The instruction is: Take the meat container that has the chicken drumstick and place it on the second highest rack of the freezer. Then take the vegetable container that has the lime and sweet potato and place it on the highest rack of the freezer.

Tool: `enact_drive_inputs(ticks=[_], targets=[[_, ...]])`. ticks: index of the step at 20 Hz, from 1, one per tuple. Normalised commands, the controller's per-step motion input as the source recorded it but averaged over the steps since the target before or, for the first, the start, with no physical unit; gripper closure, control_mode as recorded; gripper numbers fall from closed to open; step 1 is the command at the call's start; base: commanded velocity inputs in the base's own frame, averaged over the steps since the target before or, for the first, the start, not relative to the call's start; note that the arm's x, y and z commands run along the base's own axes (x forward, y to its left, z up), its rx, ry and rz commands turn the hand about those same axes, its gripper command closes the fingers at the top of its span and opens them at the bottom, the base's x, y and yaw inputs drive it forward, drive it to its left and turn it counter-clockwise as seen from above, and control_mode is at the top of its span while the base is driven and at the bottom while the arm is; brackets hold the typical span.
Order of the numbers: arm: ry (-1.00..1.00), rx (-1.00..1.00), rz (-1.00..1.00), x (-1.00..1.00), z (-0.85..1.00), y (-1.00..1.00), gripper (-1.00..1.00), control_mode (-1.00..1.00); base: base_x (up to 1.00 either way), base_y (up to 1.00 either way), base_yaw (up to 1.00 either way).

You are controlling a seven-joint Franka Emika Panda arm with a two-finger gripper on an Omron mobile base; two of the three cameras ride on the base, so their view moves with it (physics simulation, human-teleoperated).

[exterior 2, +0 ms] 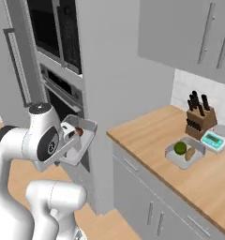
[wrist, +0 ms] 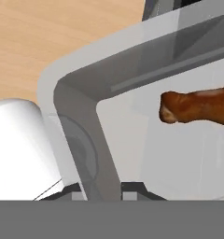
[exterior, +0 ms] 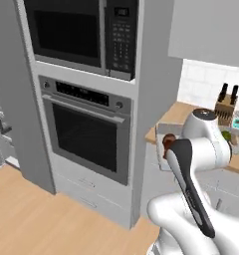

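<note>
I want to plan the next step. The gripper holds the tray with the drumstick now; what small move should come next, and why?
Probably carry it on toward the freezer. The gripper is shut on the tray rim, the drumstick is inside, and the tray hangs off the counter, before the oven.

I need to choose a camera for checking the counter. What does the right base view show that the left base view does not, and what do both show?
The right base view alone shows the lime and sweet potato in their vegetable container clear of the arm. The left base view alone shows the microwave above the oven from the front. Both show the knife block, the wooden counter and the meat container with the chicken drumstick, held at the arm, off the counter.
</note>
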Motion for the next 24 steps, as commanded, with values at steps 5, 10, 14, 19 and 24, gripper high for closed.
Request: enact_drive_inputs(ticks=[5,10,14,19,24], targets=[[0.00,0.00,0.00,0.00,0.00,0.00,1.00,1.00,0.00,0.98,0.68],[0.00,0.00,0.00,0.00,0.00,0.00,1.00,1.00,0.28,0.89,0.62],[0.00,0.00,0.00,0.00,0.00,0.00,1.00,1.00,0.92,0.49,0.53],[0.00,0.00,0.00,0.00,0.00,0.00,1.00,1.00,1.00,0.10,0.18],[0.00,0.00,0.00,0.00,0.00,0.00,1.00,1.00,1.00,0.12,-0.05]])
